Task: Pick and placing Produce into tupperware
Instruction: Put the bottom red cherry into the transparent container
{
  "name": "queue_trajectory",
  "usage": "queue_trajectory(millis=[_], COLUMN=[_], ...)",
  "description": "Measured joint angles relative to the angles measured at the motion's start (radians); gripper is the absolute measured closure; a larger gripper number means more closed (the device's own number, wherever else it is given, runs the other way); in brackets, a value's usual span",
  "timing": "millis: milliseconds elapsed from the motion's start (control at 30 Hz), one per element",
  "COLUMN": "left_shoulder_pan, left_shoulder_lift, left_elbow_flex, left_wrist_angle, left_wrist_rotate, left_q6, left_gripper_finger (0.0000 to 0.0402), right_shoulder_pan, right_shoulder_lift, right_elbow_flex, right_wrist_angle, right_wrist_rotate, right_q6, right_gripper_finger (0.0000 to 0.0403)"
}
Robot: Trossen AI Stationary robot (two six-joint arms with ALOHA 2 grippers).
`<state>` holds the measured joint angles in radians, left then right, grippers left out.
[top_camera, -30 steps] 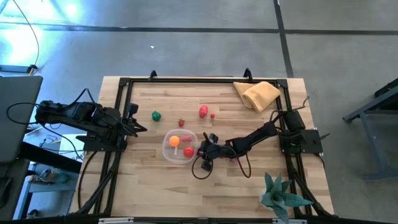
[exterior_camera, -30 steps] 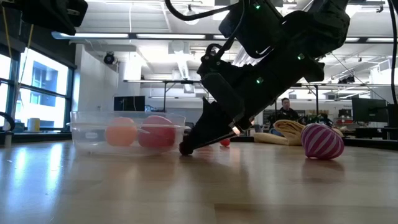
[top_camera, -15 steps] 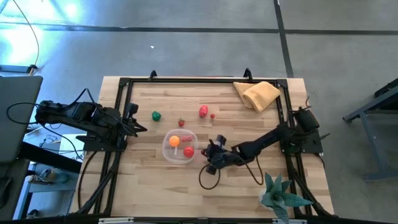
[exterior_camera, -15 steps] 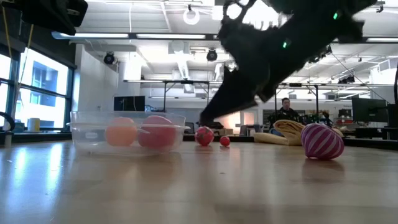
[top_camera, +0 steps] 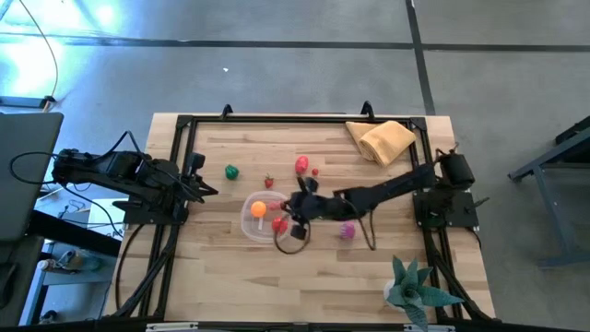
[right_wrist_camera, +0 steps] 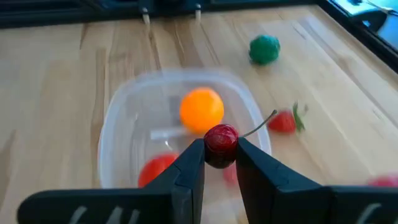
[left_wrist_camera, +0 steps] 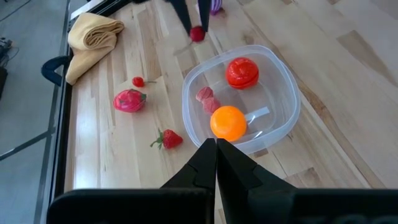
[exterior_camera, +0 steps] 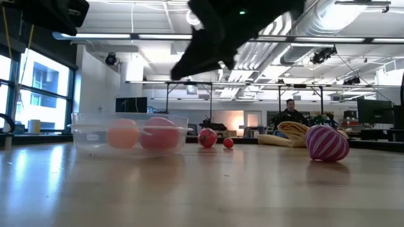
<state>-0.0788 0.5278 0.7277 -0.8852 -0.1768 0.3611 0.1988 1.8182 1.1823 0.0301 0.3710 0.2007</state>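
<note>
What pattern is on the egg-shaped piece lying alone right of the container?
Purple and white stripes, clearest in the low view.

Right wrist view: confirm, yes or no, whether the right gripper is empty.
No, the right gripper is shut on a small red cherry above the container.

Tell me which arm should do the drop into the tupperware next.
The right arm. Its claw is shut on a small red cherry and hangs just over the tupperware. The left claw is shut and empty, parked at the table's left edge.
</note>
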Motion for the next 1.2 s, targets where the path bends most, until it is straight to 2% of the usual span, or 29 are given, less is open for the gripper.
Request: queue_trajectory(millis=[200,367,533,1200], left_shoulder_pan=[0.0,0.0,0.0,0.0], left_shoulder_lift=[0.0,0.0,0.0,0.0], left_elbow_flex=[0.0,0.0,0.0,0.0], left_wrist_angle=[0.0,0.0,0.0,0.0], left_wrist_rotate=[0.0,0.0,0.0,0.0], left_q6=[0.0,0.0,0.0,0.0], left_gripper_finger=[0.0399,0.0399,0.0399,0.0399], right_shoulder_pan=[-0.045,-0.076,-0.105,-0.114], right_shoulder_lift=[0.124,0.227,0.274,0.277], right_elbow_flex=[0.174,0.26,0.271,0.241], right_wrist_angle=[-0.145,-0.203,-0.206,-0.207], right_wrist_rotate=[-0.063,-0.104,-0.136,-0.143], right_q6=[-0.044,-0.045,-0.044,-0.019], right_gripper_finger=[0.0336,0.0336,0.0336,0.0333])
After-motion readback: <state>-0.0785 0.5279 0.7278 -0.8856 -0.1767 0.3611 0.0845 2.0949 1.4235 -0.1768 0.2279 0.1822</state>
